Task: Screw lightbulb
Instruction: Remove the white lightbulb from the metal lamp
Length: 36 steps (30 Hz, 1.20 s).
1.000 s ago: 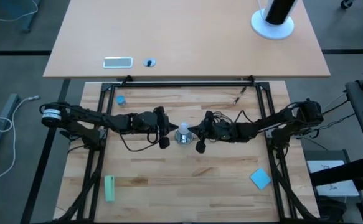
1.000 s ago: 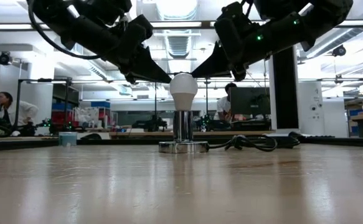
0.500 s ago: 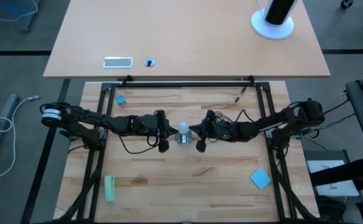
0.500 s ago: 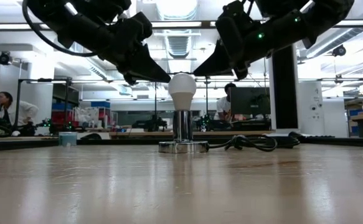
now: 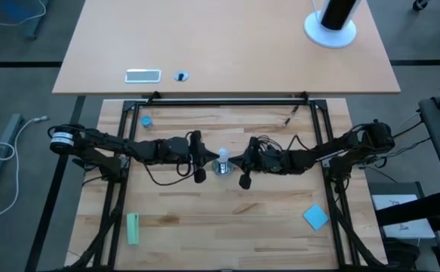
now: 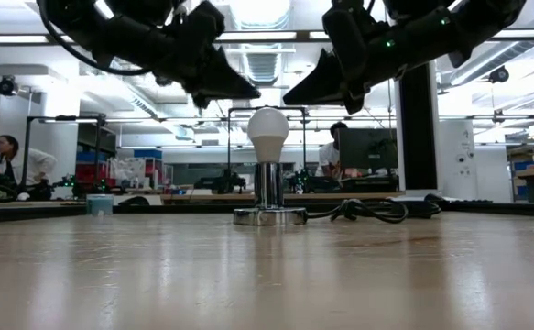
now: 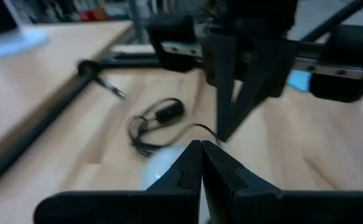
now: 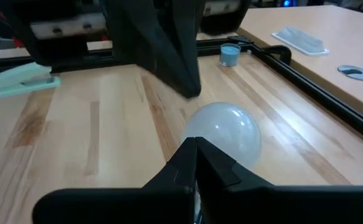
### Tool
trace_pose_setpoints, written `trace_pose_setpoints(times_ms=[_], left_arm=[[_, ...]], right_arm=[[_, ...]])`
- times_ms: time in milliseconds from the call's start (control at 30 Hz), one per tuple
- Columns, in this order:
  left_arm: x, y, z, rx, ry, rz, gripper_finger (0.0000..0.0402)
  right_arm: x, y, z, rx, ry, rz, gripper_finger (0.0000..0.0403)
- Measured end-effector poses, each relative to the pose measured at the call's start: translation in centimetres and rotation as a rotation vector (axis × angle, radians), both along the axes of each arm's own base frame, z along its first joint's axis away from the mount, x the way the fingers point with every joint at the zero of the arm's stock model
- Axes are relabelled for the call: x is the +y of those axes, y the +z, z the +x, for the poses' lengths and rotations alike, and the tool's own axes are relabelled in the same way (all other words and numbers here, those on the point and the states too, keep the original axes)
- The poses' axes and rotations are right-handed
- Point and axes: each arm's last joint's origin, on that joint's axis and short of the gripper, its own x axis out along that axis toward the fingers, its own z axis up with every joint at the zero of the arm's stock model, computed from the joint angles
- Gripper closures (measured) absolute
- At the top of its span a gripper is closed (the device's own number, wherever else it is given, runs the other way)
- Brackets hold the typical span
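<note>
The whitish lightbulb [image 6: 268,134] stands upright with its base in the shiny silver socket [image 6: 268,196], which rests on the wooden table at its middle [image 5: 222,159]. My left gripper [image 6: 254,94] is shut and hangs just above and to the left of the bulb's head. My right gripper [image 6: 286,99] is shut and hangs just above and to the right of it. Neither touches the bulb. The bulb shows beyond the shut fingers in the right wrist view [image 8: 228,130] and, blurred, in the left wrist view [image 7: 162,165].
The socket's black cord [image 6: 367,211] lies coiled on the table to the right of the socket. A blue cap [image 5: 146,120] sits at the far left, a green stapler [image 5: 133,228] at the near left, a blue pad [image 5: 316,217] at the near right. People sit in the room behind.
Both grippers have gone up from the level of the bulb's head to a little above it, staying shut. The bulb has stayed upright in the socket.
</note>
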Motion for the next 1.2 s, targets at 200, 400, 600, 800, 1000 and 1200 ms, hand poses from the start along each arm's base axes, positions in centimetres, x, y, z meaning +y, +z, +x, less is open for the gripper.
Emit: trace_pose_setpoints(times_ms=[200,400,600,800,1000,1200], left_arm=[[0.8,-0.1,-0.2,0.024,0.124,0.102,0.0401],[1.5,-1.2,-0.3,0.064,0.165,0.062,0.0401],[1.5,-2.0,0.0,0.08,0.144,0.015,0.0401],[1.4,-2.1,0.0,0.081,0.149,-0.008,0.0401],[1.3,-2.2,-0.1,0.093,0.141,-0.051,0.0401],[1.0,-2.2,-0.1,0.099,0.133,-0.071,0.0401]], right_arm=[[-0.2,0.0,0.0,0.004,-0.003,-0.012,0.0403],[-0.4,-1.0,0.4,0.026,-0.011,-0.02,0.0403],[-0.4,-1.9,0.8,0.047,-0.021,-0.006,0.0403],[-0.5,-1.9,0.7,0.049,-0.053,-0.016,0.0403],[-0.7,-2.0,0.7,0.053,-0.077,-0.023,0.0403],[-0.8,-2.0,0.6,0.056,-0.103,-0.032,0.0403]])
